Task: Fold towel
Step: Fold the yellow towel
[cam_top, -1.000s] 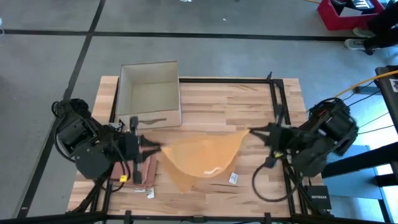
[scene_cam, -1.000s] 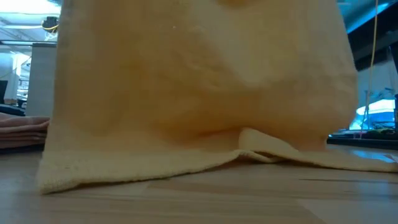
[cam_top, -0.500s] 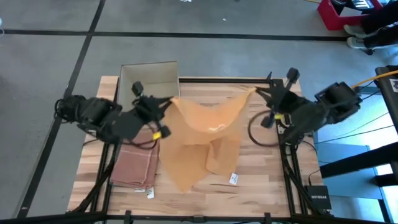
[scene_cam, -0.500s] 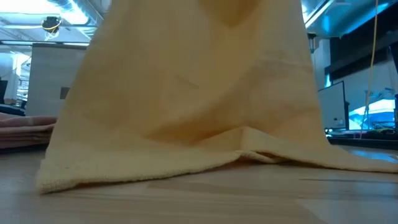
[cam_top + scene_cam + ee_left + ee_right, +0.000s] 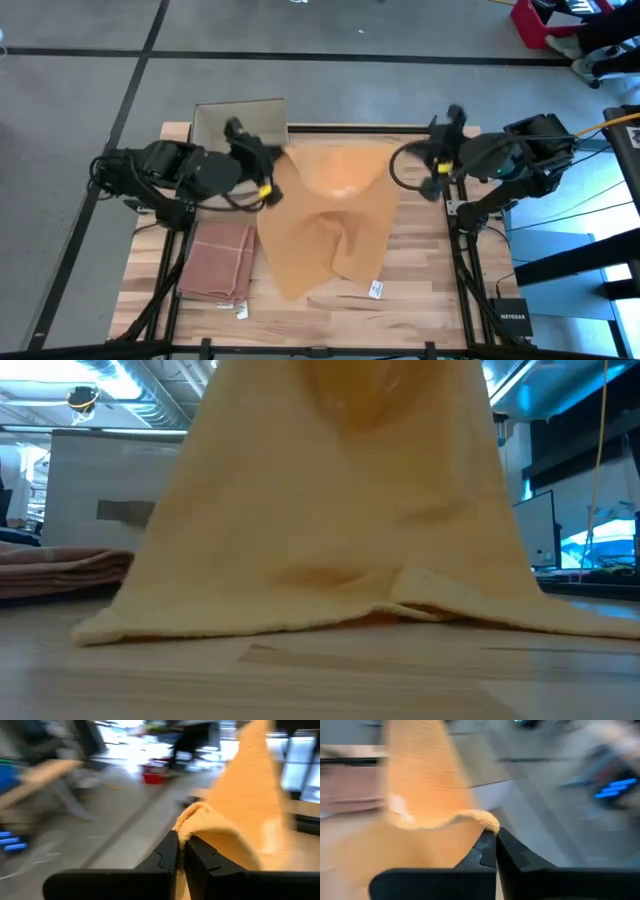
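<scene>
Orange terry cloth, soft and limp: the towel (image 5: 330, 215) hangs between the two claws, its lower edge dragging on the wooden table (image 5: 420, 280) below them. Left claw (image 5: 181, 845) is pressed together on one top corner; right claw (image 5: 495, 840) likewise pinches the other. Judged light, floppy, not slippery; the hemmed corners are the sound places to take hold. Beneath the left claw lies a folded pinkish cloth (image 5: 220, 262); beside it stands an open cardboard box (image 5: 210, 120), stiff and square.
</scene>
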Available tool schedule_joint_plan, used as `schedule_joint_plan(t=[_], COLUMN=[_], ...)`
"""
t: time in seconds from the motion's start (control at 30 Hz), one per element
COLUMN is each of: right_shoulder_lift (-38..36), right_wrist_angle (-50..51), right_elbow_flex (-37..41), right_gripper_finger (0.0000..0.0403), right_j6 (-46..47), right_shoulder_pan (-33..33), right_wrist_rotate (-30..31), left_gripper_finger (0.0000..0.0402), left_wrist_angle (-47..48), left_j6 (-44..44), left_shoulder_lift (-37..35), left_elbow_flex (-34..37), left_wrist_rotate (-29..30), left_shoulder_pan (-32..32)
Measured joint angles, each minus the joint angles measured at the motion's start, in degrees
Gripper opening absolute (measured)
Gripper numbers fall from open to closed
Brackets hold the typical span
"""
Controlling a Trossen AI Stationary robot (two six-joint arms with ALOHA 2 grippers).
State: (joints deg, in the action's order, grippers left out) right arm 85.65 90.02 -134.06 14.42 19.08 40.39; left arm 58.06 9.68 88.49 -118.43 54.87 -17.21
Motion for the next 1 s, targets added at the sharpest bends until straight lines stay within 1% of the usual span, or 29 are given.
schedule_joint_plan(t=[0.07,0.17,0.2,0.27,0.37,0.5,0.57,0.73,0.87,1.0], right_shoulder_lift=[0.0,0.0,0.0,0.0,0.1,0.7,0.9,0.9,0.9,0.9], right_wrist_angle=[0.0,0.0,0.0,0.0,0.0,0.0,0.0,0.0,0.0,0.0], right_elbow_flex=[0.0,0.0,0.0,0.0,0.0,0.2,0.8,4.1,7.1,9.5], right_gripper_finger=[0.0001,0.0001,0.0001,0.0001,0.0001,0.0001,0.0001,0.0001,0.0001,0.0001], right_j6=[3.3,7.6,9.1,11.4,14.9,19.6,21.6,26.2,28.1,29.2], right_shoulder_pan=[1.6,5.3,6.9,10.8,18.0,27.0,30.4,34.9,37.0,39.0], right_wrist_rotate=[-7.2,-14.6,-15.9,-16.6,-15.6,-11.1,-8.4,-5.5,-4.0,-1.3], left_gripper_finger=[0.0011,0.0011,0.0011,0.0011,0.0011,0.0010,0.0011,0.0010,0.0011,0.0011], left_wrist_angle=[0.2,0.9,1.6,3.4,5.9,8.6,10.4,17.9,26.1,31.1], left_j6=[1.5,4.4,5.4,7.9,11.2,15.2,17.4,27.2,36.5,42.5], left_shoulder_lift=[0.0,0.0,0.0,0.0,0.0,0.0,0.0,0.0,0.0,0.0], left_elbow_flex=[0.0,0.0,0.0,0.0,0.0,0.0,0.0,0.0,0.0,-0.1], left_wrist_rotate=[-5.7,-13.3,-15.5,-18.0,-18.7,-18.8,-18.7,-19.7,-23.1,-27.1], left_shoulder_pan=[-1.6,-4.8,-6.0,-8.9,-13.3,-18.4,-20.3,-23.4,-24.5,-24.3])
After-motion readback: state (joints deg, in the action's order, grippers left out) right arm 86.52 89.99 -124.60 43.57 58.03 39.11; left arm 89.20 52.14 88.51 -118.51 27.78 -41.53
